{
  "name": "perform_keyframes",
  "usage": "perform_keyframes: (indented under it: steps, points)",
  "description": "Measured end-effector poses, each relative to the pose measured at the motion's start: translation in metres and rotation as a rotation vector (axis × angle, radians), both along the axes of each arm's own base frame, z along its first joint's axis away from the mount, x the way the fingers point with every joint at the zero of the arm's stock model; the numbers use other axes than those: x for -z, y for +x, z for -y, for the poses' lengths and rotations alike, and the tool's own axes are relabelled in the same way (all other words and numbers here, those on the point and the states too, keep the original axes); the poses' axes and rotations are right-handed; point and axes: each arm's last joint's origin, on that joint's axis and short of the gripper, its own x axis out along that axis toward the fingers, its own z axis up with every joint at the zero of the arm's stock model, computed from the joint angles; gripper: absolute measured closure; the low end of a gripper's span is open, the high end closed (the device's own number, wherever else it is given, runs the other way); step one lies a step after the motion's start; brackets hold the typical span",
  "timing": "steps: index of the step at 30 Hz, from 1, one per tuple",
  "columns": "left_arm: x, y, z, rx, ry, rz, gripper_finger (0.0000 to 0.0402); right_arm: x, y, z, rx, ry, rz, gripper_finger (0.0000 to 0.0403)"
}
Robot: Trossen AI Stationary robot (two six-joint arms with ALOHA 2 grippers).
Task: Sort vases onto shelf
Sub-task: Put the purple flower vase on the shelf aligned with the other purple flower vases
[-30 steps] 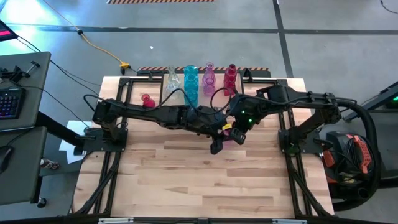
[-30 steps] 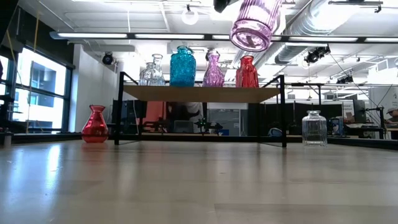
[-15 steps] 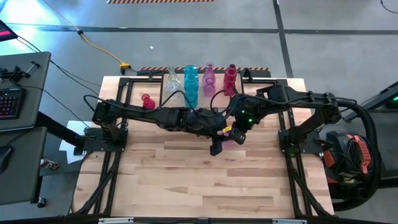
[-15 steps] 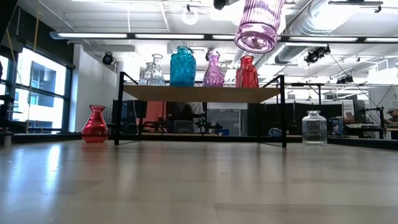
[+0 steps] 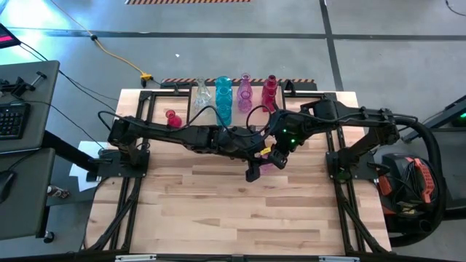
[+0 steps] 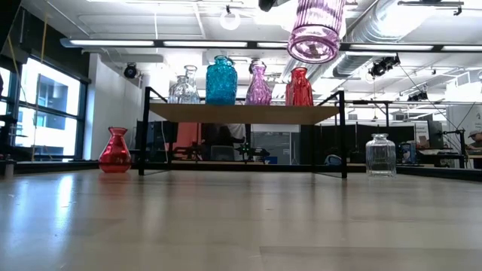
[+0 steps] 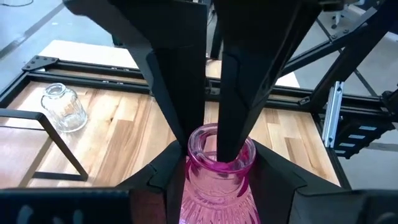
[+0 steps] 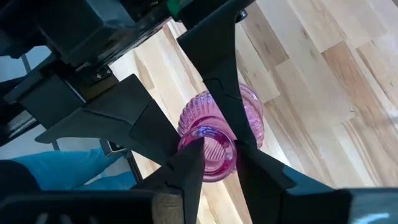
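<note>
Slightly more upright than a second ago, the pink vase [image 6: 316, 30] hangs above the surface, in front of the shelf [image 6: 242, 113]. A handover is in hand: the left end effector [image 7: 211, 146] grips the neck from outside, one finger [image 7: 239, 93] on each side. The right end effector [image 8: 217, 146] has one finger inside the mouth; whether it has let go I cannot tell. Next, the right must back clear, then the left carries the vase to the shelf. Both end effectors are cut off in the low view.

Grey concrete floor [image 5: 65, 18], ceiling strip lights [image 6: 120, 43], left window [image 6: 45, 105]
</note>
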Motion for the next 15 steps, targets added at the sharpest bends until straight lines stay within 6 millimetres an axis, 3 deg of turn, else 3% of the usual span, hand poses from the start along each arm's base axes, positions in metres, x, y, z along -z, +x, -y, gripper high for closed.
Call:
perform_keyframes:
  steps: [15]
  points:
    - [0.012,-0.004,-0.001,-0.011,-0.003,-0.113,0.0283,-0.014,-0.013,0.001,-0.008,0.010,0.076,0.0298]
